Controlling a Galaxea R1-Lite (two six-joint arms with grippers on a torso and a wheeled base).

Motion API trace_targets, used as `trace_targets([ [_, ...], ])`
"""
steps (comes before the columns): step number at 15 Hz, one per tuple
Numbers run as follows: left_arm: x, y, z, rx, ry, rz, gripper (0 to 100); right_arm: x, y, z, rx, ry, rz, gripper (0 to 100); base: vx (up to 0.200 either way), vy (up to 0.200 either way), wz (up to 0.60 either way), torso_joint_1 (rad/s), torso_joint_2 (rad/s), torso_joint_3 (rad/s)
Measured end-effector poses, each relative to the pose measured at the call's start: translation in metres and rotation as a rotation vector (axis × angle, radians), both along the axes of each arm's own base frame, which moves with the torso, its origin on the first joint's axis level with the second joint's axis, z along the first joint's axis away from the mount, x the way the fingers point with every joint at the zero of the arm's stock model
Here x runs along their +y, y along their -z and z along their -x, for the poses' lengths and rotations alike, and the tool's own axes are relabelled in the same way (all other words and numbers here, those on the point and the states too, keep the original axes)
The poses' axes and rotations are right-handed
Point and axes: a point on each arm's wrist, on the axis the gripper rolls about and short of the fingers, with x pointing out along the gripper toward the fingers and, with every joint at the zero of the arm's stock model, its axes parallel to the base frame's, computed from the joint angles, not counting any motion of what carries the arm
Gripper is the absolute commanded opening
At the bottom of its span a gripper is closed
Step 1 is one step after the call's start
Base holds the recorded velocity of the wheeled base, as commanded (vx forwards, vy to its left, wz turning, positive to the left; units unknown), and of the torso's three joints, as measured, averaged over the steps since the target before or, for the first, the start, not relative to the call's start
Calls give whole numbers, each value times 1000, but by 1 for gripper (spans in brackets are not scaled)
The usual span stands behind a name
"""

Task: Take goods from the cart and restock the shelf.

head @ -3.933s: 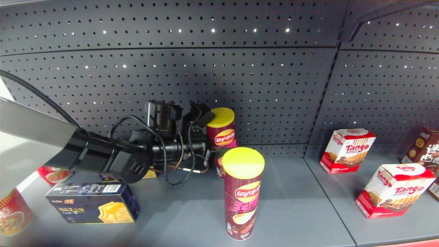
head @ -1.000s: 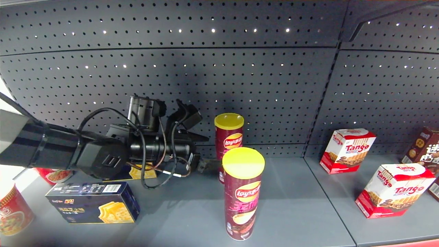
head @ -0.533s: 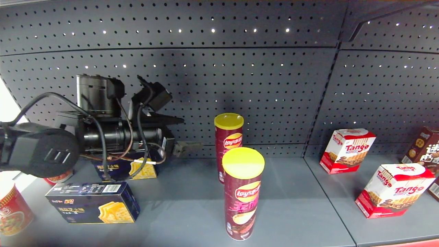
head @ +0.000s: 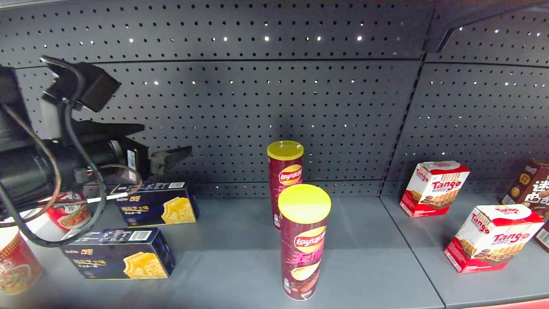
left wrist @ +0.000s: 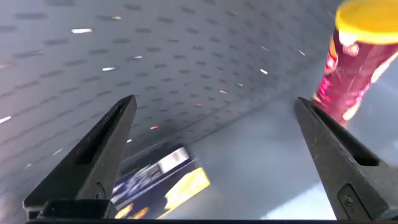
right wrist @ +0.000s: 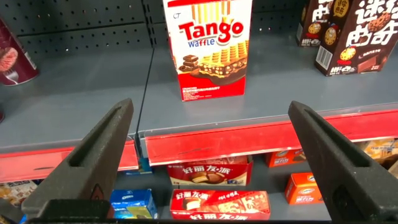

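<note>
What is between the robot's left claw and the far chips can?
Nothing; the head view shows only bare pegboard between the left gripper and the far chips can.

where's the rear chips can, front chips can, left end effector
rear chips can (head: 288, 176), head view, its label
front chips can (head: 305, 242), head view, its label
left end effector (left wrist: 214, 102), left wrist view, between fingertips

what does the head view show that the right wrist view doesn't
Only the head view: the open left claw, two dark blue cracker boxes and a red cup at the shelf's left end. Only the right wrist view: the open right claw and the snack packs on the lower shelf. Both: a red and white wafer box, brown biscuit boxes and the grey shelf.
</note>
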Motion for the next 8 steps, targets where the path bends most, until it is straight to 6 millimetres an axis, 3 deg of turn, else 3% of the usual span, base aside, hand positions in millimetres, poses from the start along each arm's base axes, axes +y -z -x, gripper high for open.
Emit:
trace_targets([
  [4, 22, -13, 44, -84, -217, 33, 100, 0, 0, 0, 0, 0, 0, 100, 0, 0, 0, 0, 0, 0],
  [8, 41, 16, 101, -85, -359, 53, 100, 0, 0, 0, -1, -1, 0, 100, 0, 0, 0, 0, 0, 0],
])
